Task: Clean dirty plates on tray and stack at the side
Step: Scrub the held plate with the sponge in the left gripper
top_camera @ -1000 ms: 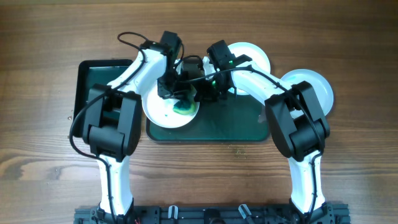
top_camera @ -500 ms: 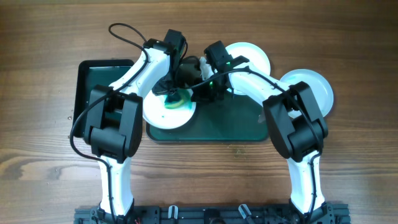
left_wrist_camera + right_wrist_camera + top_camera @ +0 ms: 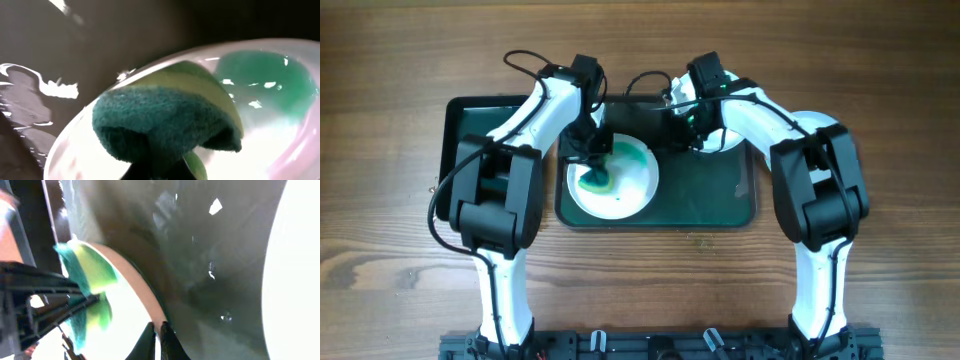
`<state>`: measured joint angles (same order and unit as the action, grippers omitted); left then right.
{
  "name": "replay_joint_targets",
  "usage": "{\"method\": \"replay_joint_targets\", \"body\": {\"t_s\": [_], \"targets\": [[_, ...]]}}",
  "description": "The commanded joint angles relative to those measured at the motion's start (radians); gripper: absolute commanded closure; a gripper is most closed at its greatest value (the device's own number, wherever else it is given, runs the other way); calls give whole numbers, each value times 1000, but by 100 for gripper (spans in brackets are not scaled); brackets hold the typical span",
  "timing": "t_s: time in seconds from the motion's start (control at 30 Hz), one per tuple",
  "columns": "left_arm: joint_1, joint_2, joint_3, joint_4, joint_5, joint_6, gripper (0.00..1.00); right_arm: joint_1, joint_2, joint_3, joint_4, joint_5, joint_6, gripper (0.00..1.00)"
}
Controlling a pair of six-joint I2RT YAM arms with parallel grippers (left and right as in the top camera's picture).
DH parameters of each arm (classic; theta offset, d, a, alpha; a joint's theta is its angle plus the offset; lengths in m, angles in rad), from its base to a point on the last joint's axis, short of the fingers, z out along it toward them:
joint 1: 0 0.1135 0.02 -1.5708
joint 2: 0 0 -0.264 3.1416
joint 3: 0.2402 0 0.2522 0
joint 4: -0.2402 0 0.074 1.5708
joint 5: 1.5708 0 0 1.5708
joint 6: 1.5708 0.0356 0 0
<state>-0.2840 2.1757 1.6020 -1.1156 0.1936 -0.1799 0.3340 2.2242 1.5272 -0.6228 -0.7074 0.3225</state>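
The job looks to be at an early stage, with the first wipe under way and nothing visibly stacked.

The plate (image 3: pixel 625 195) lies on the 9 o'clock half of the tray (image 3: pixel 710 195). A broad green smear (image 3: pixel 632 158) spreads from its middle toward 1 o'clock. The left claw (image 3: pixel 593 160) is clamped on the sponge (image 3: pixel 165 120), whose yellow face is pressed on the plate's 9 o'clock side. In the left wrist view the smear sits just beyond the sponge and has not been wiped off. So this plate is only part cleaned.

The right claw (image 3: pixel 159 340) hangs over the tray toward 12 o'clock. Its fingertips stand nearly together right at the plate's rim. I cannot tell whether they pinch that rim or are simply drawn in beside it.

A second plate (image 3: pixel 300 280) lies on the tray near 1 o'clock, mostly under the right arm. Its centre is hidden, so I cannot say whether it is dirty or clean. I cannot make out a third plate for sure, because the right arm covers the tabletop (image 3: pixel 880 250) at the tray's 3 o'clock.

The small tray (image 3: pixel 470 125) at 9 o'clock holds no sponge.

My judgement is that this plate needs finishing, the others need checking or wiping, and all the stacking remains.
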Motion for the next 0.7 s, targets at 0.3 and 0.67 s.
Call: {"method": "replay_joint_targets", "body": {"t_s": [0.3, 0.67], "targets": [[-14, 39, -29, 133, 144, -99, 96, -11, 34, -27, -7, 36, -20, 96], [32, 39, -12, 285, -20, -116, 96, 18, -174, -22, -74, 253, -42, 65]]}}
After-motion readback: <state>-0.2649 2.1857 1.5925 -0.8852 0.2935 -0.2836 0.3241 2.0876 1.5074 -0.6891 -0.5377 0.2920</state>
